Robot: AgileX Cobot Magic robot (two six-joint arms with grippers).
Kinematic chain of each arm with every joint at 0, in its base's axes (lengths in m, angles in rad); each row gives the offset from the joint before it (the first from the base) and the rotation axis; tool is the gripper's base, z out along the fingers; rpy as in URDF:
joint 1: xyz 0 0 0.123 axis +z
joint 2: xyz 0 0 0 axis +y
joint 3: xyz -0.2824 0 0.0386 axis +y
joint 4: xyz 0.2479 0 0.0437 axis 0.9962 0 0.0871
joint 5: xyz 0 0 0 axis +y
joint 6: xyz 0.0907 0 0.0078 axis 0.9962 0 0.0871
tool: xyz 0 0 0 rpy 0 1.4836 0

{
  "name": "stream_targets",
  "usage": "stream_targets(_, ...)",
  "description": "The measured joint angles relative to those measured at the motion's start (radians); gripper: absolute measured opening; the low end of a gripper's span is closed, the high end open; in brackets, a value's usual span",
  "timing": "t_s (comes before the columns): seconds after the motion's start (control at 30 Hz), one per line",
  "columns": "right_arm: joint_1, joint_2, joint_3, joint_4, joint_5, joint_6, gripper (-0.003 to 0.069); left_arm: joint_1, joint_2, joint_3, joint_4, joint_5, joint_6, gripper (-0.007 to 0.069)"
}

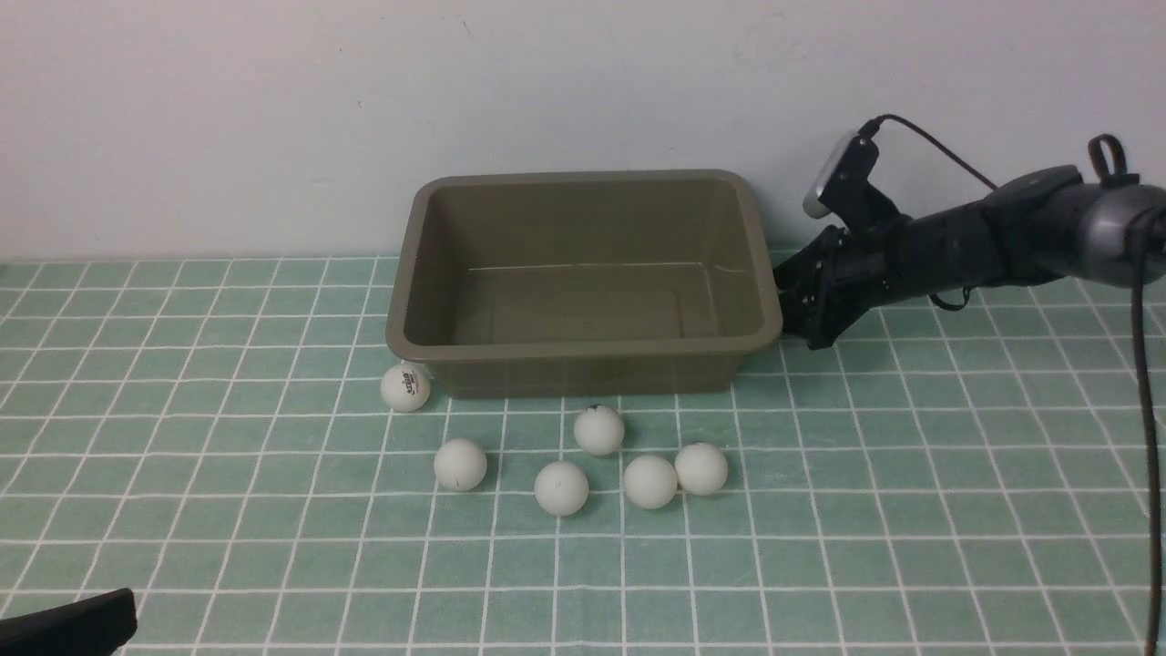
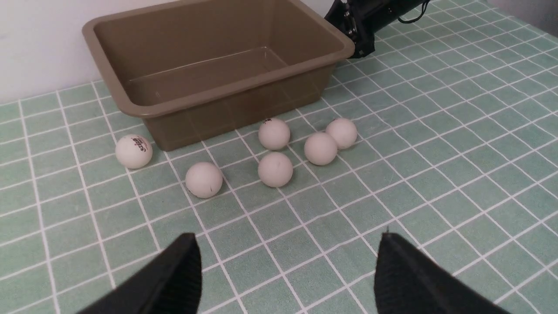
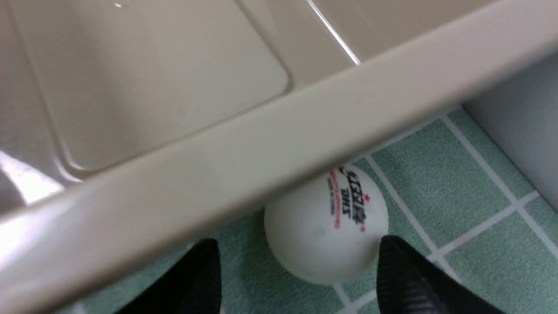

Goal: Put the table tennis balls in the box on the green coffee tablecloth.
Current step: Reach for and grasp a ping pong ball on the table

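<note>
Table tennis balls [image 1: 561,487], six of them, lie loose on the green coffee tablecloth [image 1: 911,510] just in front of the box [image 1: 583,344], and one of them, with a dark print, rests close to its near left corner. None is inside: the box shows a bare floor, so I judge that the task is at its very beginning. A seventh ball [image 3: 327,231], with red and black print, sits on the cloth beside the right wall of the box, half hidden under the flared rim; the front view does not show it at all. This position explains the pose of the right arm, which reaches in low from the side and not from above. The right tool [image 3: 297,239] straddles this ball with its fingers apart: one finger is at the ball's side, perhaps touching, and the other stands clearly off, so nothing is clamped. Because the rim hangs over the ball, I think the ball must be drawn outward before it can go up. The left tool [image 2: 287,237] hangs at the near left of the worktop, well apart from the six balls, fingers wide apart and empty, probably to leave room. Behind the box stands a pale wall [image 1: 273,109].
</note>
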Motion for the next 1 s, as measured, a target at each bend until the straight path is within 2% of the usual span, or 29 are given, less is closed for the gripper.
stream_targets(0.17,0.027,0.004,0.0,0.0,-0.077,-0.003,0.0441,0.0,0.0,0.0,0.0,0.0,0.0,0.0479)
stream_targets(0.6,0.039,0.031,-0.003,0.055,-0.157,-0.013,0.0439,0.0,0.0,0.0,0.0,0.004,0.0,0.0479)
stream_targets(0.73,0.039,0.04,-0.006,0.078,-0.155,-0.013,0.0414,0.0,0.0,0.0,0.0,0.008,0.0,0.0479)
stream_targets(0.87,0.039,0.042,-0.006,0.094,-0.152,-0.013,0.0335,0.0,0.0,0.0,0.0,0.008,0.0,0.0479)
stream_targets(1.0,0.039,0.043,-0.006,0.099,-0.171,-0.013,0.0335,0.0,0.0,0.0,0.0,0.008,0.0,0.0479)
